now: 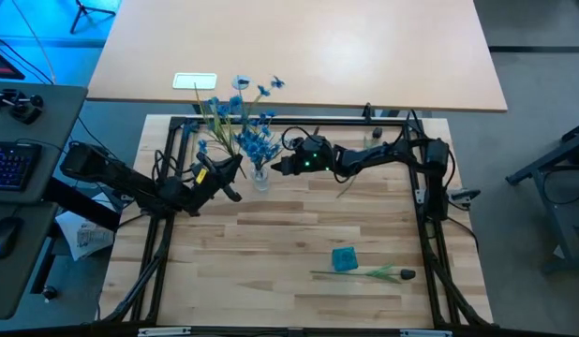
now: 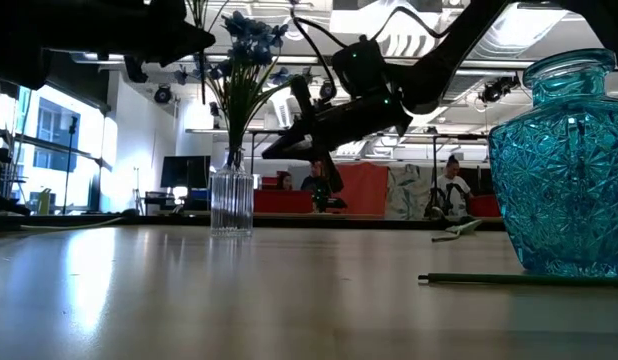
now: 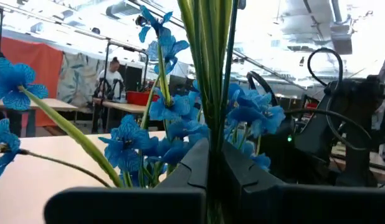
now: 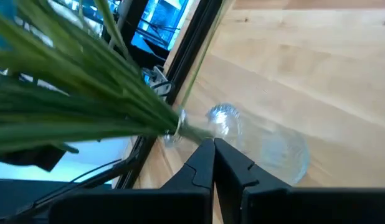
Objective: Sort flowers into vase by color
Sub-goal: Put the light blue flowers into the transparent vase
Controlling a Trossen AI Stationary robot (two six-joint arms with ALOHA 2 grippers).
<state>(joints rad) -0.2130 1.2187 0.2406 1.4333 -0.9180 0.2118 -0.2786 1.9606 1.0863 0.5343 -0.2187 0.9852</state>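
Risk: right gripper [image 1: 282, 167], fingers pressed together (empty), hovers near the narrow clear glass vase [image 1: 261, 178] of blue-blossomed stems [image 1: 241, 117]; a nudge could topple it. Left gripper [image 1: 231, 174] pinches the green stalks, mid-frame.

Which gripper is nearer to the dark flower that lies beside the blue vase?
Right. The right gripper is by the clear vase, far from the dark flower; the left gripper is beyond that vase, slightly farther.
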